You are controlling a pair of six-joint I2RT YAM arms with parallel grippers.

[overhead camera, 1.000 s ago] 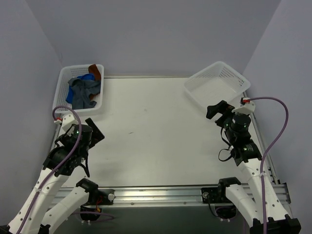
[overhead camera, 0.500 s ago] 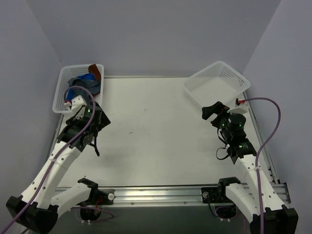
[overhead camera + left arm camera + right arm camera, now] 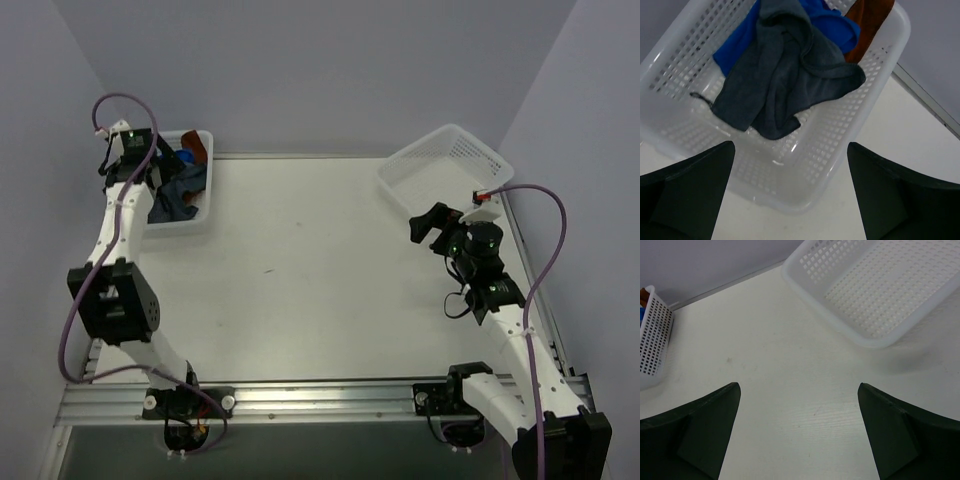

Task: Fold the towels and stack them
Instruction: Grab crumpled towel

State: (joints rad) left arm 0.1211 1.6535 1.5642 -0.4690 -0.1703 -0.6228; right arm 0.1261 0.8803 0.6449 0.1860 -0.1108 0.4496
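White table [image 3: 320, 300] fills the middle, pale lilac walls [image 3: 320, 70] closing in at nine, twelve and three o'clock; aluminium rail [image 3: 330, 400] at six, light soft and even.

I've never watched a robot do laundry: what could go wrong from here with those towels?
The grey towel lies crumpled over the blue one, so a grab may drag both out. The open left gripper hangs above the basket wall; it could catch the mesh or tip the basket.
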